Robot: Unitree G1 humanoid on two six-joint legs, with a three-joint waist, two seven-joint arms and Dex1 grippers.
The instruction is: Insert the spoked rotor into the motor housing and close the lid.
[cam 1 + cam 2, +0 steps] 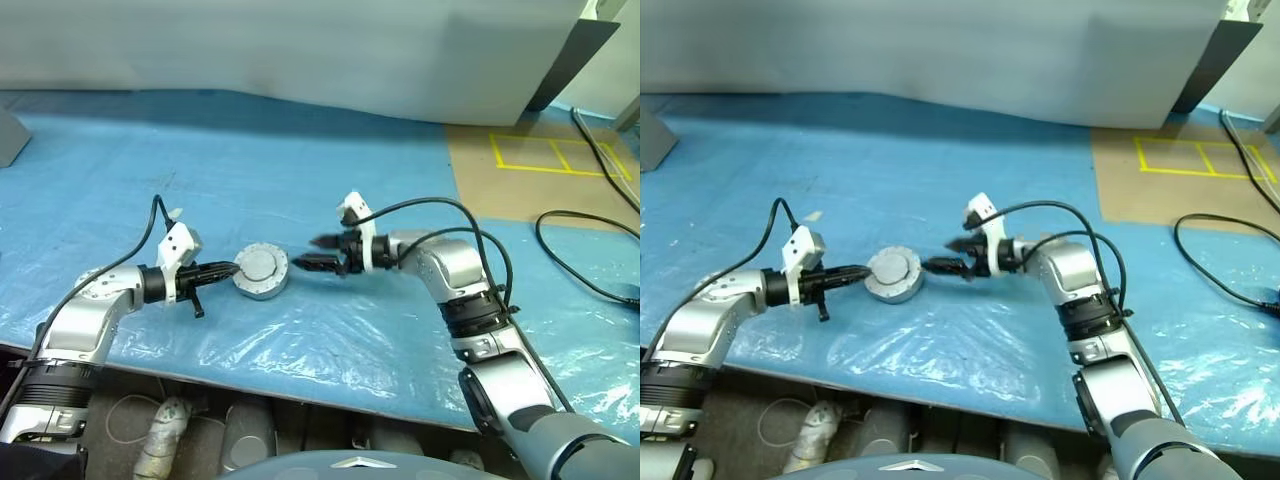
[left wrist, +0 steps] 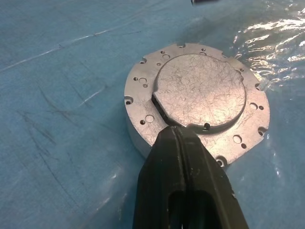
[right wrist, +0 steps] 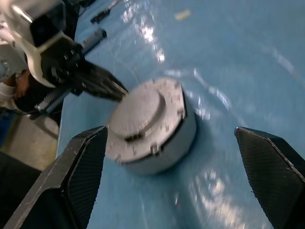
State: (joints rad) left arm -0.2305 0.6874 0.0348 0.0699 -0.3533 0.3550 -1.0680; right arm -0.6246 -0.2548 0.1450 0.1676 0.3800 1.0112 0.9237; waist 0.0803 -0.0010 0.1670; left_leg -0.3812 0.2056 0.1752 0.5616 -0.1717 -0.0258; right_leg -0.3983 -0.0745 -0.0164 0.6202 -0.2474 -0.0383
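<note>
Head view: the lid (image 1: 262, 266) sits on the motor housing (image 1: 262, 288), mid-table; my left gripper (image 1: 222, 270), pinched shut, touches its nine-o'clock edge, my right gripper (image 1: 322, 252) gapes wide at three.

Left wrist: lid looks flush, perhaps unseated; nudging could shift it.

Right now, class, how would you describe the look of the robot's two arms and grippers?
Both arms are silver-grey metal with black joint bands. Each wrist carries a white block, and black cables loop along the arms. The left gripper and right gripper each have two black, tapered fingers.
</note>
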